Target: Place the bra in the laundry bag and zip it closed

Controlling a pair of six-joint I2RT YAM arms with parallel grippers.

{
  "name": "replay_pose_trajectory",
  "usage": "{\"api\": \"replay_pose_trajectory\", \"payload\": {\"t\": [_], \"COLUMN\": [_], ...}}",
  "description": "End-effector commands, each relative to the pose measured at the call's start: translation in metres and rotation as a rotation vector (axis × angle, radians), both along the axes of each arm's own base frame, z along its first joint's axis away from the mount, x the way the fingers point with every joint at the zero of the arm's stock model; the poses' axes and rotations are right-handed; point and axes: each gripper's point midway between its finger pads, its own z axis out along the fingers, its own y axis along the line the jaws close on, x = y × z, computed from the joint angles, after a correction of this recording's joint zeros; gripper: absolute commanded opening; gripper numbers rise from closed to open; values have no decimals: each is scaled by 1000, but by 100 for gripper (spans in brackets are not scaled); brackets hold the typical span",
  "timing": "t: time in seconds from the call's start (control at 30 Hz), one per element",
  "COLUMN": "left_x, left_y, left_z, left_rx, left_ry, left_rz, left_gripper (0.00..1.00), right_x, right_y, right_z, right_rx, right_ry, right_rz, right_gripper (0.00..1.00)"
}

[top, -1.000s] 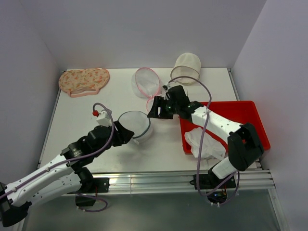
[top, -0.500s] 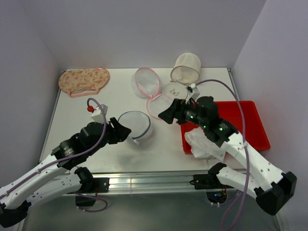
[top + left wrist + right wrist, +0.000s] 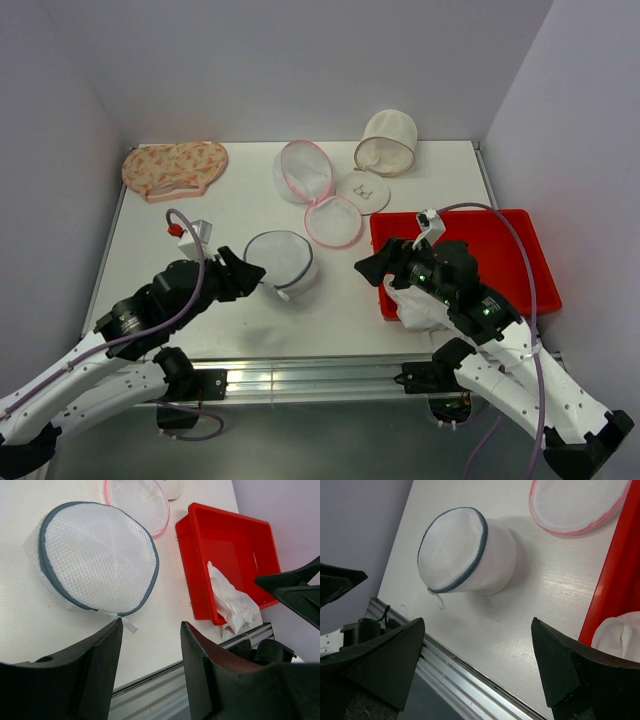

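White bra [image 3: 410, 300], crumpled in red tray [image 3: 500, 240] beside right pincer [image 3: 368, 268]; grey-rimmed laundry bag [image 3: 280, 260] before left pincer [image 3: 250, 275]; both pincers spread, empty

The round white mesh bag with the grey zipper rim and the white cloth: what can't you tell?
- Contents of the grey-rimmed white mesh bag: dense mesh hides them in every view.
- Its underside: rests on the white table.
- Crumpled white cloth in the red plastic tray: right arm covers part from above; right wrist view's edge cuts it off.
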Motion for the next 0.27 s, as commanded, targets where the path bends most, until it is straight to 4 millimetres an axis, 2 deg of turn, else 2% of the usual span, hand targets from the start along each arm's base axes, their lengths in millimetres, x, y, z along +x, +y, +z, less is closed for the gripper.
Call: {"api": "replay_pose_trajectory", "payload": {"t": [0.0,0.23], "left_x": [2,-1], "left_y": [11,20], "left_z": [8,14], "left_rx": [-6,-7], "left_ry": [-37,-49], "left_rz": [37,52], "left_gripper": [56,56], "right_x": [2,-1], "right_y": [-9,-8], "right_z": [5,8], "right_rx": [2,17], "right_ry": [-36,-44], "right_rz": [-46,-34], "right_gripper": [94,95]}}
